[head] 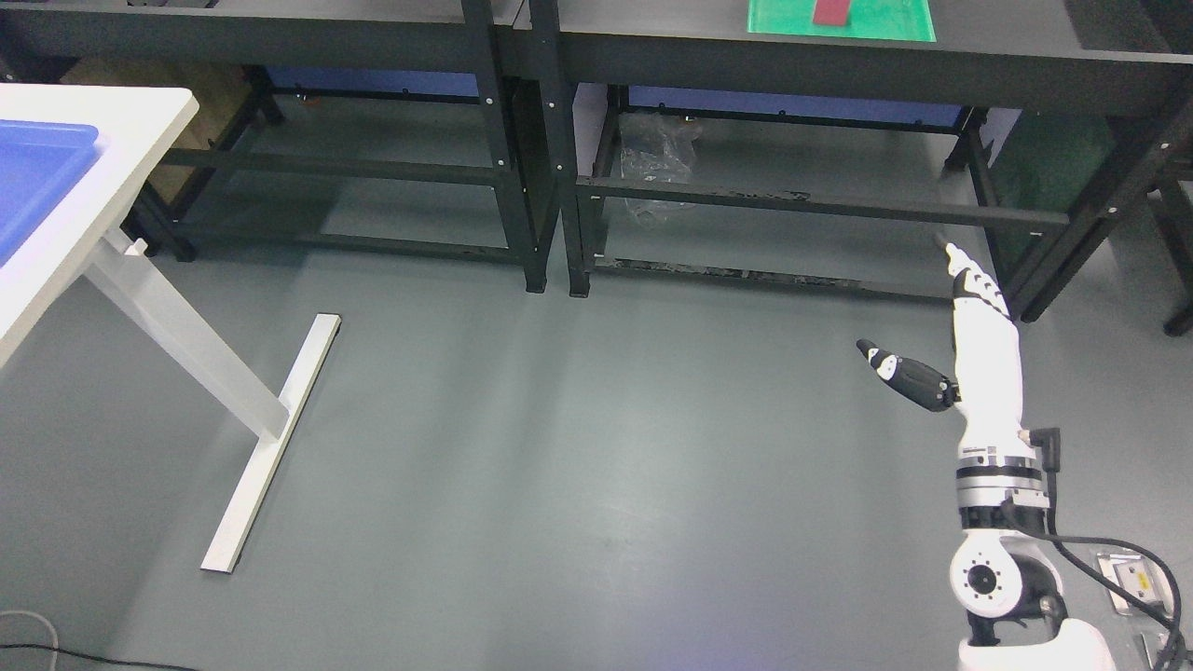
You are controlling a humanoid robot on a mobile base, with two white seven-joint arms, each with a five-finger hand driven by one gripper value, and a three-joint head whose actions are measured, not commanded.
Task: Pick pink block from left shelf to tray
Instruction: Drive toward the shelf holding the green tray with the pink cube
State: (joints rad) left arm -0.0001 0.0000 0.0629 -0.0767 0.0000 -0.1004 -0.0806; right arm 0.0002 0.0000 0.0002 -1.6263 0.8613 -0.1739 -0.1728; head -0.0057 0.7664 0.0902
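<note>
Reaching upward from the lower right, the right hand (941, 317) is held open and empty, well below the pink block (832, 11) lying on a green mat (885, 23) on the black shelf (746, 56). A collision with the shelf's lower crossbar (820, 207) could be caused by a straight lift. The blue tray (37, 177) sits far left on the white worktop (121, 140).
</note>
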